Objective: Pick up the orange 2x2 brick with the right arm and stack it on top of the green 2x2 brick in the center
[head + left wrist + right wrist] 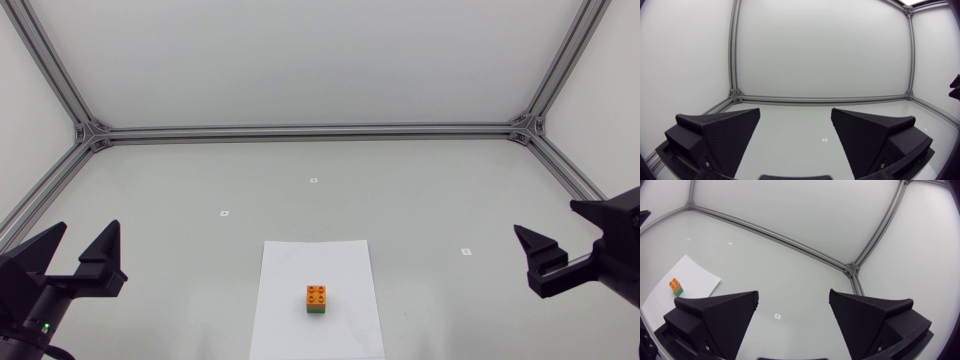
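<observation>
The orange 2x2 brick [317,294] sits on top of the green 2x2 brick [317,309], of which only a thin green edge shows. Both stand on a white paper sheet [345,270] in the middle of the table. In the right wrist view the orange brick [675,283] and the green brick [679,292] lie far off beside the gripper. My right gripper [565,233] hangs open at the right side, well away from the stack. My left gripper [82,247] stands open at the left side, holding nothing.
Aluminium frame rails [310,131] run along the table's back and sides. Small white markers [224,213] dot the grey surface. The left wrist view looks over bare table toward the back rail [822,99].
</observation>
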Robot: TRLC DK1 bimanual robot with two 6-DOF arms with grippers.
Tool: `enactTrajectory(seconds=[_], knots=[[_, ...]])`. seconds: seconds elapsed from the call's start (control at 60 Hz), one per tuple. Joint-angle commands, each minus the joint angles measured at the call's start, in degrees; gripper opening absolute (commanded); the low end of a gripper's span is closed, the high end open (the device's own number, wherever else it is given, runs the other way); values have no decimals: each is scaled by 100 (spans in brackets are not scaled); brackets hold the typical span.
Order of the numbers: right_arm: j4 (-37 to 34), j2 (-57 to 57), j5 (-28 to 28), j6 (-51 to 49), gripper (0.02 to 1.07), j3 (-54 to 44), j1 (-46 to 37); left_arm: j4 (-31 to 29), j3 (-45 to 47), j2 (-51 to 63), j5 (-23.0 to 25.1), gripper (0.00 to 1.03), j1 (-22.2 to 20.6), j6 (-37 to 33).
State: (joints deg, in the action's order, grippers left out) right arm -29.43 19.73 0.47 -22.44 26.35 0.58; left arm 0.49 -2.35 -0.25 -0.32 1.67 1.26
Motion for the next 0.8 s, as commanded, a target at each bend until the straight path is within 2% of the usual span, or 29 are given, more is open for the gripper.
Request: enactTrajectory(seconds=[0.0,0.783], knots=[[280,-230,94,269,102,-361,-75,-84,235,-45,23,99,17,-73],[2741,-1840,-36,2094,102,-2462,-59,-84,235,-45,23,99,17,-73]])
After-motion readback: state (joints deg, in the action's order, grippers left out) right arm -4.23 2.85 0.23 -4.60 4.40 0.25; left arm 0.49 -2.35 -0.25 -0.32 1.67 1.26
